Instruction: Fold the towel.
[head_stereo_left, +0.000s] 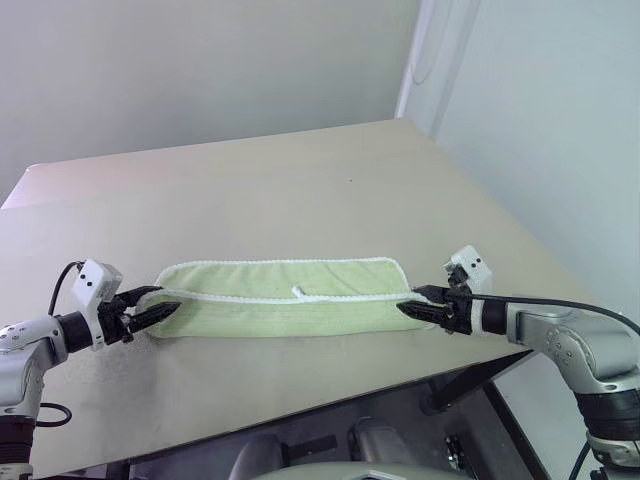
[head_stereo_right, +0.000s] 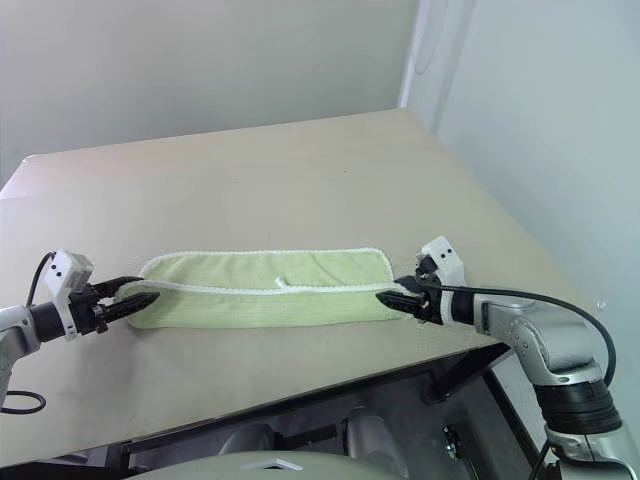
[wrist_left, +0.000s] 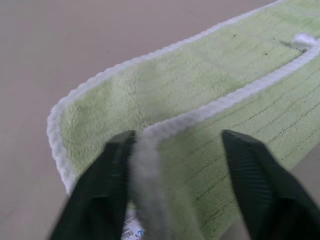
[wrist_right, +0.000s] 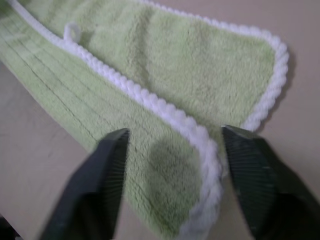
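Working from both short ends at once, I have the left gripper at the towel's left end and the right gripper at its right end, so that one lift would carry the whole near flap evenly. The towel lies on the tan table, near the front edge, already doubled lengthwise into a narrow band. Its long axis runs side to side across my view, roughly parallel to that front edge.

In the left wrist view the fingers stand apart, straddling the corner where the white stitched edging turns — one finger looks to touch the edging, the other is clear of it, so nothing is clamped. In the right wrist view the fingers are likewise spread, with the folded corner and its edging between them, not pinched.

The upper layer's edge runs along the band's length, with the small white loop about midway along it. My reading is that the grippers sit low and nearly level so the lower finger can slide under the corner while the upper one comes down on top.

The risk I see is catching a single layer on one side — that would skew the next fold.
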